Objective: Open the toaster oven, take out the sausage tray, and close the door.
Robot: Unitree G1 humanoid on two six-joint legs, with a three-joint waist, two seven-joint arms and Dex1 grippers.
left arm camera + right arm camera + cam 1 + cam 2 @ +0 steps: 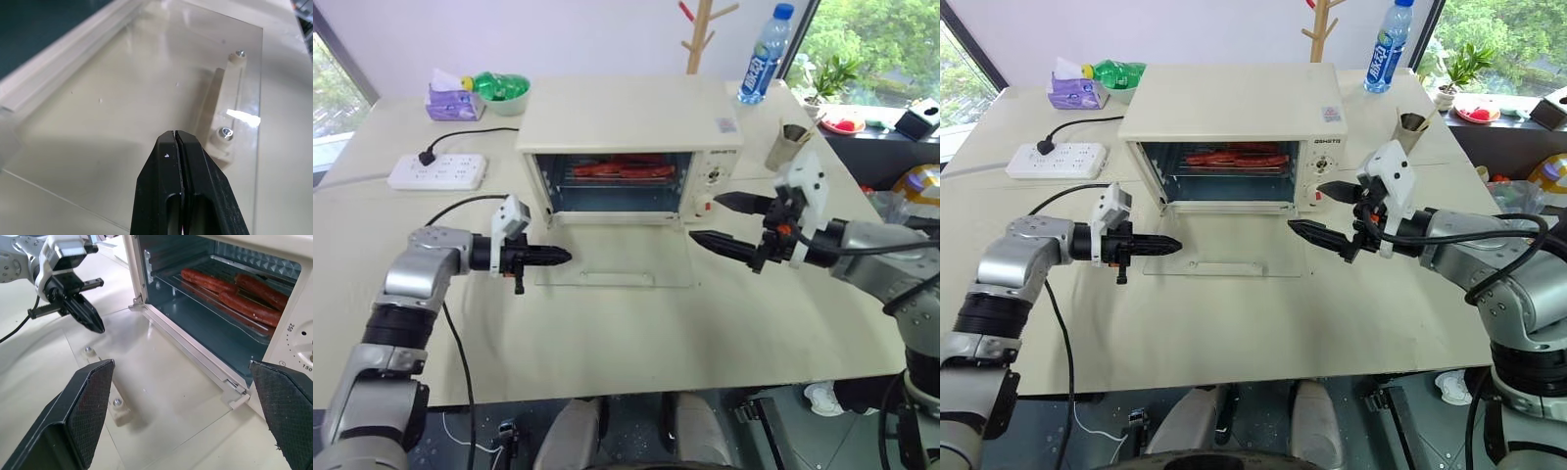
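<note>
The cream-white toaster oven (pixel 626 113) stands at the middle of the table. Its glass door (pixel 617 257) lies folded down flat, the bar handle (pixel 619 278) at its near edge. Inside on the rack sits the sausage tray (pixel 622 169) with red sausages (pixel 230 293). My left gripper (pixel 563 258) is shut on nothing and hovers by the door's left edge, pointing right across the glass (pixel 146 88). My right gripper (pixel 705 218) stands wide open by the door's right edge, in front of the control panel, facing the oven mouth.
A white power strip (pixel 437 171) and its black cable lie left of the oven. Behind stand a tissue box (pixel 450 98), a bowl holding a green bottle (pixel 504 90), a water bottle (pixel 762 54) and a cup (pixel 790 142).
</note>
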